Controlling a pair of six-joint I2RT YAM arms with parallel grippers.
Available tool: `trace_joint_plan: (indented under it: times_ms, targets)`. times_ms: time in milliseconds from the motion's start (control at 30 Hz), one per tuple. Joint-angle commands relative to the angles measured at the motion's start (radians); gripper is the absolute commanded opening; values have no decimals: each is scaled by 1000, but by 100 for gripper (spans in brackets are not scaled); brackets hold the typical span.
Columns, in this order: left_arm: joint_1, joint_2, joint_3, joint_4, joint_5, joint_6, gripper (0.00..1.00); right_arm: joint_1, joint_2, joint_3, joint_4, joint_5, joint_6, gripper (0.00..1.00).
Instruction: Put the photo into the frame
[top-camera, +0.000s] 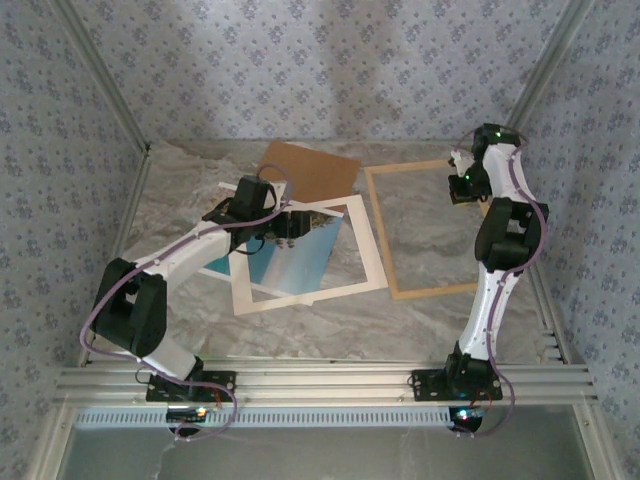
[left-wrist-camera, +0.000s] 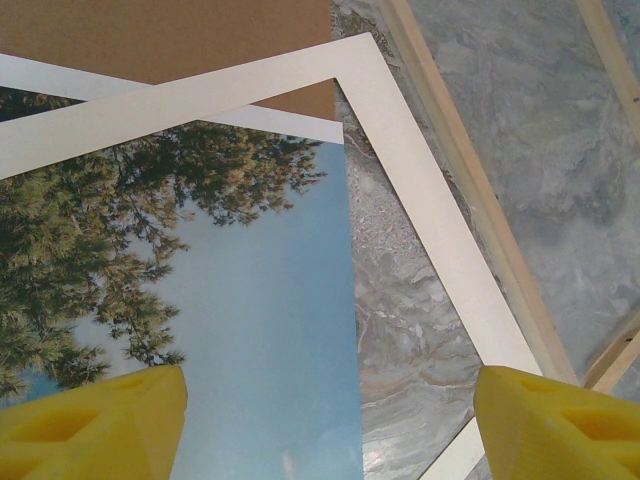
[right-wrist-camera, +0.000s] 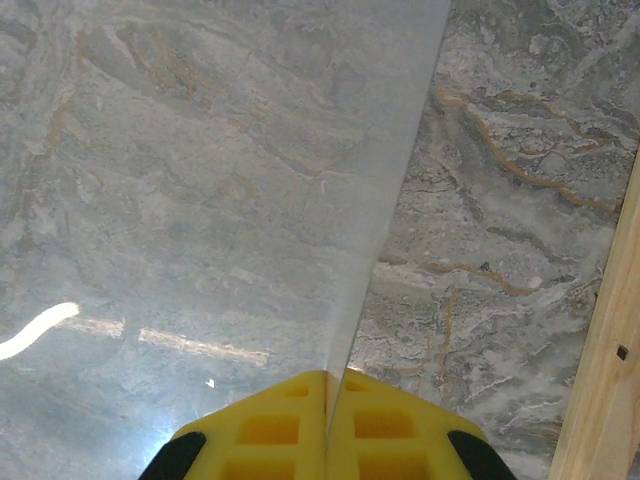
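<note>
Yellow-fingered left gripper (left-wrist-camera: 330, 415) spread, empty, over the right edge of the photo (left-wrist-camera: 230, 330), left of worktop centre; white mat (left-wrist-camera: 440, 260) overlaps its top. Step: grasping photo; next, pinch, slide free rightward. Shut right gripper (right-wrist-camera: 327, 395) clamps clear pane (right-wrist-camera: 200, 200) over the frame (top-camera: 436, 290), right side. Brown backing board (top-camera: 315, 165) beyond.

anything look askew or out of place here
Yes: the white mat lies crooked across the photo, its strip cutting the photo's top corner at an angle; both partly overlap the brown backing board.
</note>
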Motion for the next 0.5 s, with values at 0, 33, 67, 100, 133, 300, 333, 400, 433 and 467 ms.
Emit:
trace_joint_plan:
  times_ms: [0,33,67,100,133,300,333,400,433,467]
  targets:
    - [-8,-19,2,-13,1,5,76,1,0,29,-63,-23,-29,0]
    - [-6,-19,5,-13,2,5,76,-1,1,30,-64,-23,-30,0]
    - [-6,-19,5,-13,2,5,76,-2,1,30,-65,-26,-31,0]
    - [-8,-18,4,-13,1,5,76,-5,1,30,-66,-31,-33,0]
    - [-6,-17,4,-13,2,5,76,-5,-1,31,-68,-34,-34,0]
    - [-6,-13,5,-9,6,1,76,-9,4,34,-58,-61,-54,0]
    - [-7,-12,5,-10,7,1,76,-11,6,34,-59,-66,-60,0]
    - [-7,-15,5,-11,6,1,76,-14,10,36,-56,-77,-68,0]
    - [-8,-13,4,-11,7,1,76,-16,10,36,-55,-82,-70,0]
    - [-7,-15,5,-12,7,1,76,-18,12,36,-52,-88,-72,0]
